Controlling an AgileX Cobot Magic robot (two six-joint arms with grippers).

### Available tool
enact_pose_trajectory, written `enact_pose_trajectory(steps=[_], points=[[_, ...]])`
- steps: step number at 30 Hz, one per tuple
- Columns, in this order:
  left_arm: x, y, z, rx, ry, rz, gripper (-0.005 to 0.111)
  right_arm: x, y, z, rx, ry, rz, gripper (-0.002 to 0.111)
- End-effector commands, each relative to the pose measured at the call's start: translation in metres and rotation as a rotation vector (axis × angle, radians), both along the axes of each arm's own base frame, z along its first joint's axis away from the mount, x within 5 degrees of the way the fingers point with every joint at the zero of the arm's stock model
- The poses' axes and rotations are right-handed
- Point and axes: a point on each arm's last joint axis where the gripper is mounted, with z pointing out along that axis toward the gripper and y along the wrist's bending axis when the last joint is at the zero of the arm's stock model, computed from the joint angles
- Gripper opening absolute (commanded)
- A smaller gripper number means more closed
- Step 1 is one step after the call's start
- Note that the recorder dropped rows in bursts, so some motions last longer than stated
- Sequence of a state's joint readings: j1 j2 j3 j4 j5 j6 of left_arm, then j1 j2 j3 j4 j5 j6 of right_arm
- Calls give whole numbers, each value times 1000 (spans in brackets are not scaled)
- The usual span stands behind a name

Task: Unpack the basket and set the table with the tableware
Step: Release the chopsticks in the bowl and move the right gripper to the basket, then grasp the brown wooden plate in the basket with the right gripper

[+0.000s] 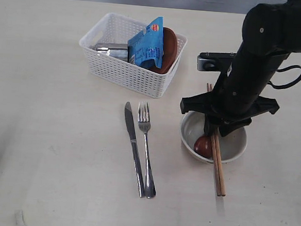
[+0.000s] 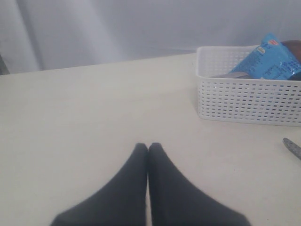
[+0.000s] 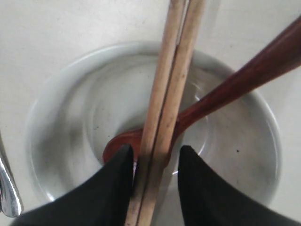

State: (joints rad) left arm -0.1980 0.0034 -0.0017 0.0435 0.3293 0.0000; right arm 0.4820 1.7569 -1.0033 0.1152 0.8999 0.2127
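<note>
Right end effector (image 3: 155,149) spread astride chopsticks (image 3: 174,70) lying across bowl (image 3: 63,122) containing spoon (image 3: 235,84). Basket (image 1: 127,72), 10 o'clock of bowl, holds packet (image 1: 147,45), cup (image 1: 111,50), plate (image 1: 169,49). Left end effector (image 2: 148,147) pressed together.

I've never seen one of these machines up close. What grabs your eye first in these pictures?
First, the big black arm on the right, reaching down over a cream bowl, its jaws either side of two chopsticks that lie across the bowl, with a reddish spoon inside. Further back, a white basket holds a bright blue packet; a knife and fork lie side by side in front of it.
</note>
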Motion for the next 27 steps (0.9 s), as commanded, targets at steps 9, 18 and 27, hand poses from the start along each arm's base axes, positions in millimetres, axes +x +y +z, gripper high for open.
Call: enact_pose_trajectory(steps=[9, 18, 27], points=[[0, 0, 0, 4, -6, 3, 0, 11, 5, 21, -7, 4, 16, 32], [0, 0, 0, 4, -6, 3, 0, 31, 14, 74, 7, -50, 40, 32], [0, 0, 0, 4, -6, 3, 0, 62, 33, 127, 177, -328, 9, 32]])
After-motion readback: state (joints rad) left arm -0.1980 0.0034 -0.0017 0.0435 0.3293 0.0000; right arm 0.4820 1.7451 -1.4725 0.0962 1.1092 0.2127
